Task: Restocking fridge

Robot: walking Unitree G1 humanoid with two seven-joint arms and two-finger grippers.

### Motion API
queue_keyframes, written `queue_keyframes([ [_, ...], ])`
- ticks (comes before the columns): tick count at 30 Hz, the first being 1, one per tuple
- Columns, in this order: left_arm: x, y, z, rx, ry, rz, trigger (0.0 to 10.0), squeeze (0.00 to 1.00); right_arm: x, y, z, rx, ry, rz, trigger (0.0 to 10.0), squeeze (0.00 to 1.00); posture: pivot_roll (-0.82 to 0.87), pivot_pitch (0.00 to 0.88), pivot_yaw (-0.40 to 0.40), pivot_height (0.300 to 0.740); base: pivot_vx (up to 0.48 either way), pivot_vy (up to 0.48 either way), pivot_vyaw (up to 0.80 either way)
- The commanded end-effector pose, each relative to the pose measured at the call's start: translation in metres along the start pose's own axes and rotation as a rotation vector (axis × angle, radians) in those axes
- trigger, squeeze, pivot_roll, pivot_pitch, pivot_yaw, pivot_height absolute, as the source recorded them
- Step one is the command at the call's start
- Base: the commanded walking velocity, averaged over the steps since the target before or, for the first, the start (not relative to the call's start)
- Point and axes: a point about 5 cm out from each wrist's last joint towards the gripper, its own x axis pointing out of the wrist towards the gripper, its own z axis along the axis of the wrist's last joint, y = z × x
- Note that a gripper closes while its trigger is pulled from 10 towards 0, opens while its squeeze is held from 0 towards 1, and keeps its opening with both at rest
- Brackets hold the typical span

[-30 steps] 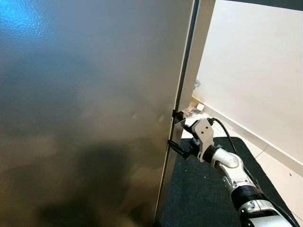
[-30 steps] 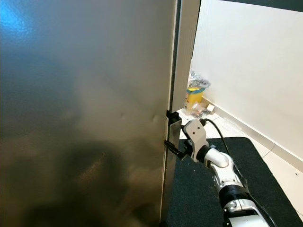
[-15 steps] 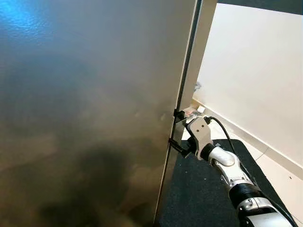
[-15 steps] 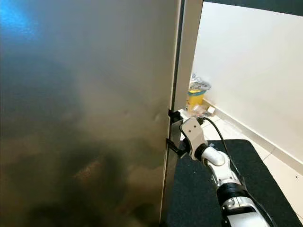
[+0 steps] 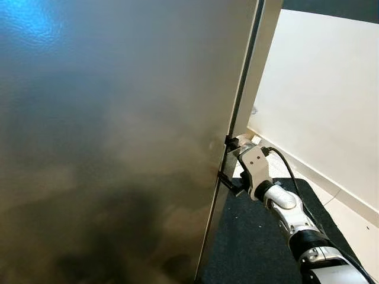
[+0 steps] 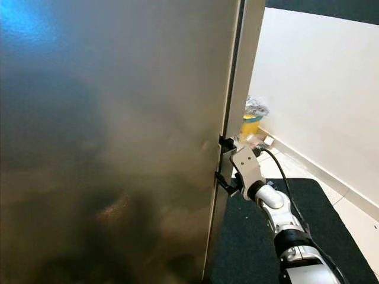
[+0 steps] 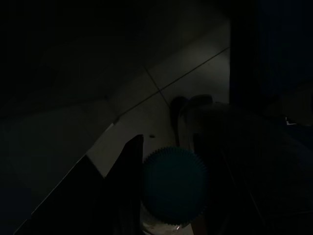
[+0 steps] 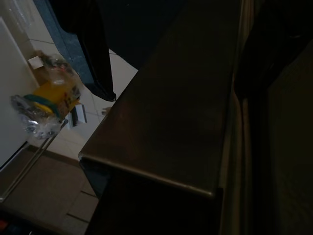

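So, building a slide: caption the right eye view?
Right claw at the edge of the steel fridge door.

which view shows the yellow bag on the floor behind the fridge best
The right wrist view: the yellow bag shows whole and close, crinkled clear wrap around a yellow and teal pack, on the tiles by the wall. The right eye view shows it small beyond the fridge door edge, above the right hand. The left eye view shows barely a sliver.
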Motion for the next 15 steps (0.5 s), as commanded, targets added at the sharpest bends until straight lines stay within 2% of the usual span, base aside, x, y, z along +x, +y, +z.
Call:
queue_keyframes([
  [1, -0.001, -0.006, -0.014, -0.002, 0.052, -0.023, 10.0, 0.00, -0.011, -0.037, -0.001, 0.023, 0.032, -0.224, 10.0, 0.00, -0.07, 0.000, -0.043, 0.740, 0.000, 0.000, 0.00],
  [6, -0.001, -0.006, -0.013, 0.002, 0.051, -0.024, 10.0, 0.00, -0.016, -0.046, -0.004, 0.023, 0.057, -0.287, 10.0, 0.00, -0.07, 0.000, -0.040, 0.740, 0.000, 0.000, 0.00],
  [15, -0.001, -0.006, -0.011, 0.003, 0.045, -0.027, 10.0, 0.00, -0.018, -0.049, -0.006, 0.020, 0.073, -0.315, 10.0, 0.00, -0.07, 0.000, -0.041, 0.740, 0.000, 0.000, 0.00],
])
